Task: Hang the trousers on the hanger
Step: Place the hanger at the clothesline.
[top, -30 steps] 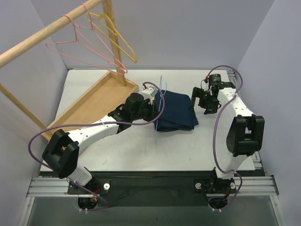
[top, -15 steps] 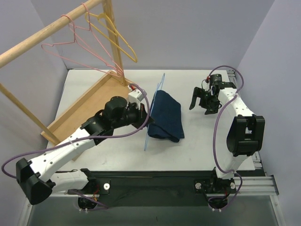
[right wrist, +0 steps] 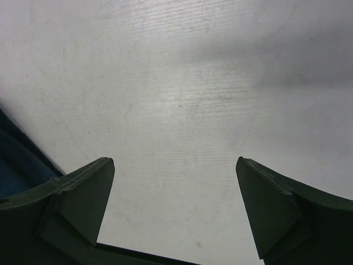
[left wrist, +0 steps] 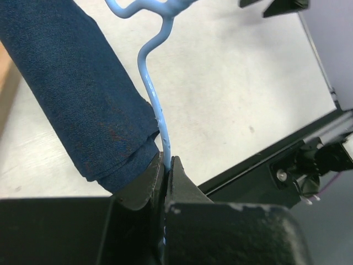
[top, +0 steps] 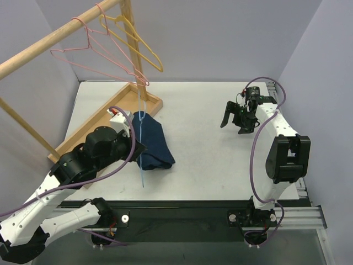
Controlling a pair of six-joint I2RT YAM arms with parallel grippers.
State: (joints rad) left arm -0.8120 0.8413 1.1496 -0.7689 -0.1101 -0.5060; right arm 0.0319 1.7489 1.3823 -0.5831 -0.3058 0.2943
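Top external view: the trousers (top: pixel 154 144) are seen draped on the hanger (top: pixel 141 172), bundled up at the left side of the table (top: pixel 220 165), just beside the wooden tray (top: pixel 94 130) under the rail (top: pixel 49 42). On the left wrist cam the left gripper (left wrist: pixel 165 164) is shown clamped tight on the blue wire, with the denim fold pressed right against it. The right gripper (top: pixel 233 123) is held wide apart over bare table at the far right, well away from the trousers, nothing gripped
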